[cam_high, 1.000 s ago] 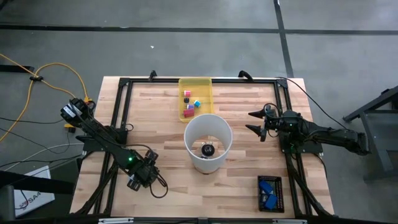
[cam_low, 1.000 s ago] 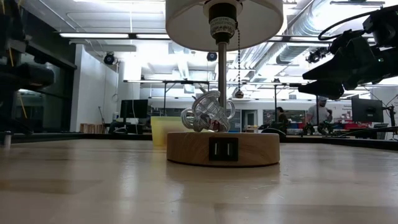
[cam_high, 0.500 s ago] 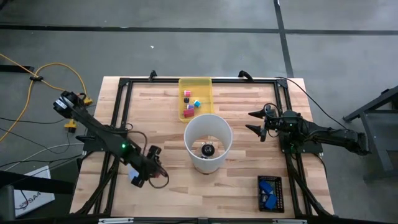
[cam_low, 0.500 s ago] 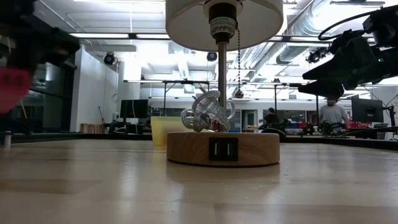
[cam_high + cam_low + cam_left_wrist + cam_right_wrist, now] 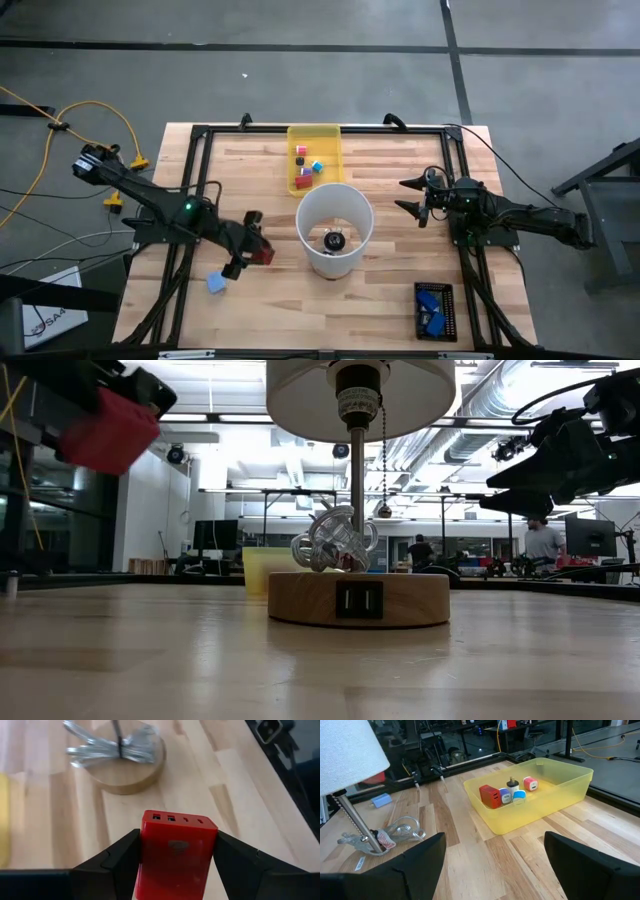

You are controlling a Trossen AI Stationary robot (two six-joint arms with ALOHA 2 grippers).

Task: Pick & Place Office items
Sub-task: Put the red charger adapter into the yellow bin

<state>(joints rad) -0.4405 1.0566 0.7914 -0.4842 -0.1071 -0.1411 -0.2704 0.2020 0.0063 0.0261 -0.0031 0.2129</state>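
My left gripper (image 5: 256, 254) hovers over the table left of the white-shaded lamp (image 5: 335, 225), shut on a red block (image 5: 176, 852) with small ports on its front end. The block also shows high in the low view (image 5: 110, 432). A light-blue piece (image 5: 217, 283) lies flat on the wood near the left gripper. Several small office items (image 5: 505, 795) lie in the yellow tray (image 5: 314, 132) at the far edge. My right gripper (image 5: 408, 197) waits open right of the lamp, touching nothing. My left gripper pinches the red block between its two fingers, one on each of its opposite side faces (image 5: 145, 855). The fingers (image 5: 120, 855) slant down from the table's left side. The block is lifted clear of the table, its port end (image 5: 177, 819) pointing away from the gripper.
The lamp's wooden base (image 5: 358, 598) holds a bundled clear, silvery cord and stands mid-table under the shade. A black tray with bright-blue items (image 5: 434, 310) sits at the near right. A black frame (image 5: 195, 180) runs along the table's edges.
My left gripper has risen and swung from the near left part of the table toward the lamp, tipping more level, with the red block lifted clear in its fingers. The light-blue piece it hid from above now lies uncovered.
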